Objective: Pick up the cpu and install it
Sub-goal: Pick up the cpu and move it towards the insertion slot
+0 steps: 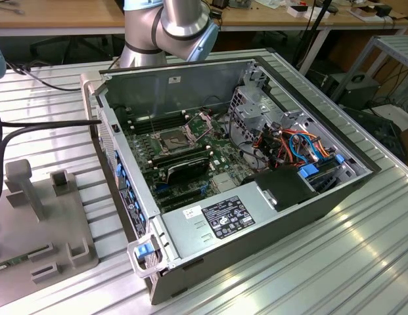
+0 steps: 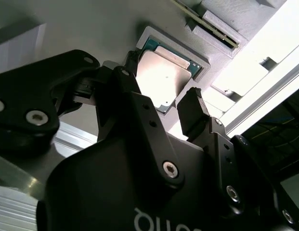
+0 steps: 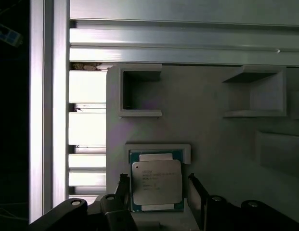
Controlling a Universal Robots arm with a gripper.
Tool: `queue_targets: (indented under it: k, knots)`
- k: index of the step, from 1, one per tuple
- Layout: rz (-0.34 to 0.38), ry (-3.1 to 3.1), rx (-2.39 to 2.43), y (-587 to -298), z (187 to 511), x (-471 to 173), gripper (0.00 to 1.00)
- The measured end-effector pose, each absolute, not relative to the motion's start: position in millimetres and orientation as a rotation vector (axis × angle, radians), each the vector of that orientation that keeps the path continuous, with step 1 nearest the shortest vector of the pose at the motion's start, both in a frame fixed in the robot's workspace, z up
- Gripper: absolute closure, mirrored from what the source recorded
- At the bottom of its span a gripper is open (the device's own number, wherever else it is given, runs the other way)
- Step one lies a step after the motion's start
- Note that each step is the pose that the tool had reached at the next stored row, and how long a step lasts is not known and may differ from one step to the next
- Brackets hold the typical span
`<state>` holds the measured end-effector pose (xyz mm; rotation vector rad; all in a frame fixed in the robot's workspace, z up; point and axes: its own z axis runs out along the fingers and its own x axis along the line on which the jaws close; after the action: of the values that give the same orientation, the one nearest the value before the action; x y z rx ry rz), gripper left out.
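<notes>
Held the gripper (image 2: 161, 81) open astride the cpu (image 3: 157, 183), one finger to each side, neither apparently touching it, though contact was hard to judge in both wrist views. Found the cpu lying flat in its shallow nest on the grey fixture tray (image 3: 212, 134), outside the open computer case (image 1: 256, 216). Risked, on an off-centre closure, striking the nest rim or tilting the cpu; risked, on a skewed grip, bent contacts at the socket (image 1: 174, 139).
</notes>
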<state>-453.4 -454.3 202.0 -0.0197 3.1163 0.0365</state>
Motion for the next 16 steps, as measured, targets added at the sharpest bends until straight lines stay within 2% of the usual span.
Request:
queue_targets:
  k: [16]
  knots:
    - [0.036, 3.116, -0.020, -453.5, 195.2, -453.5, 0.40]
